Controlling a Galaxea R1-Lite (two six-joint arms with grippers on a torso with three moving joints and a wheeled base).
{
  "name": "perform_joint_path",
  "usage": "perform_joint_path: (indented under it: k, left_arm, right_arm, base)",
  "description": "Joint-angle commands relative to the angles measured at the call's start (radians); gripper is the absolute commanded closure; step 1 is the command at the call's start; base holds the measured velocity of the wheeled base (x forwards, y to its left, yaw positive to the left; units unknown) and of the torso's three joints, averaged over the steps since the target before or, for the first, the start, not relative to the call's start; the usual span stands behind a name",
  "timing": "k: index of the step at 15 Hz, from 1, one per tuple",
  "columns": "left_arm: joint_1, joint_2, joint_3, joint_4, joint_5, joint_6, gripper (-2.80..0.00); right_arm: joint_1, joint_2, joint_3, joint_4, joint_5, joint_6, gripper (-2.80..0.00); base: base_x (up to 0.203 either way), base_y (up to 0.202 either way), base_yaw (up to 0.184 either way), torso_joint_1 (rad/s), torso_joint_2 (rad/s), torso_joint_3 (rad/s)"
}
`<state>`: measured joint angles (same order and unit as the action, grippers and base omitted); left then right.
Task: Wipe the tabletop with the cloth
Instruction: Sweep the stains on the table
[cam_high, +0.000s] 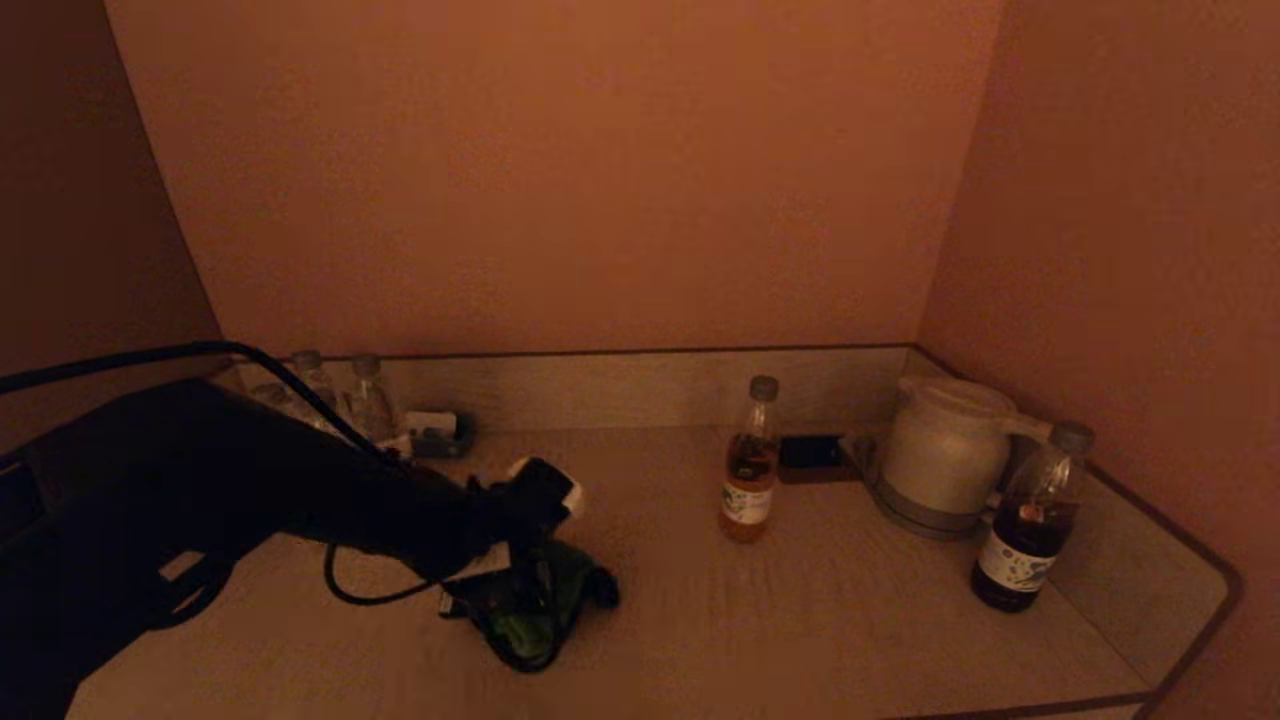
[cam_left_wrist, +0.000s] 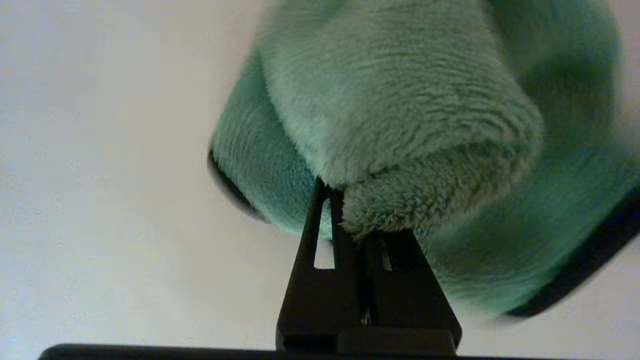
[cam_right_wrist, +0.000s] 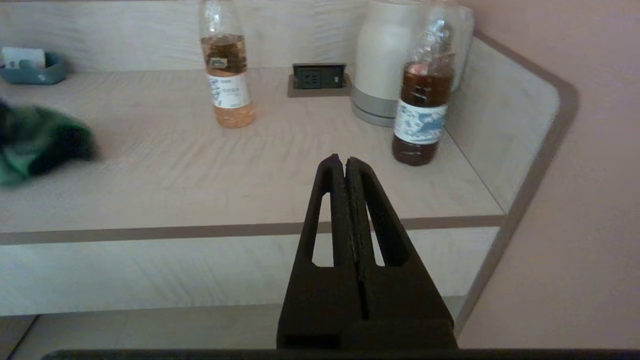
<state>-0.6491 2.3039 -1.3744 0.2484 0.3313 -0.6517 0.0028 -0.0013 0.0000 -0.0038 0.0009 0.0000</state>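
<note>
Closest to the left wrist camera, the left gripper (cam_left_wrist: 345, 200) is clenched on a fold of the green cloth (cam_left_wrist: 400, 115); its fingers (cam_left_wrist: 320, 240) are pressed together with the plush fabric bunched over their tips. I read the cloth as lying crumpled on the tabletop (cam_high: 800, 620), left of centre, under the left arm that reaches in from the left side in the head view. The left gripper (cam_high: 530, 590) sits directly on top of the cloth (cam_high: 545, 600).

I see the right gripper (cam_right_wrist: 345, 162) parked in front of and above the tabletop edge, its fingers closed on nothing.

On the tabletop, an orange-drink bottle (cam_high: 750, 465) stands near the centre rear. A dark-drink bottle (cam_high: 1030, 520) stands at the right, just beside a white kettle (cam_high: 945, 450). A power socket (cam_high: 812, 455) lies between the orange-drink bottle and the kettle. Three clear bottles (cam_high: 345, 395) and a small tray (cam_high: 440, 435) occupy the left rear corner.
</note>
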Motion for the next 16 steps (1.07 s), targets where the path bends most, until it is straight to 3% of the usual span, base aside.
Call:
perform_joint_path:
  k: [1,4,7,9,13,16]
  left_arm:
    - [-0.071,-0.023,0.015,0.016,0.002,-0.002,0.00]
    - [-0.193,-0.040,-0.007,0.020,0.002,0.004,0.00]
    - [-0.204,-0.002,-0.085,0.020,0.003,0.008,0.00]
    - [-0.199,0.029,-0.131,0.016,0.004,0.018,0.00]
    - [-0.145,0.160,-0.335,0.014,0.007,0.055,0.00]
    - [-0.100,0.266,-0.544,0.040,0.012,0.077,0.00]
  right_arm:
    - [0.000,0.001,0.000,-0.001,0.001,0.000,0.00]
    - [0.000,0.001,0.000,-0.001,0.001,0.000,0.00]
    - [0.000,0.001,0.000,-0.001,0.001,0.000,0.00]
    - [0.000,0.001,0.000,-0.001,0.001,0.000,0.00]
    - [0.000,0.001,0.000,-0.001,0.001,0.000,0.00]
    - [0.000,0.001,0.000,-0.001,0.001,0.000,0.00]
  base:
    - [0.000,0.000,0.000,0.000,0.00,0.000]
    - [0.000,0.000,0.000,0.000,0.00,0.000]
    - [0.000,0.000,0.000,0.000,0.00,0.000]
    - [0.000,0.000,0.000,0.000,0.00,0.000]
    - [0.000,0.000,0.000,0.000,0.00,0.000]
    - [0.000,0.000,0.000,0.000,0.00,0.000]
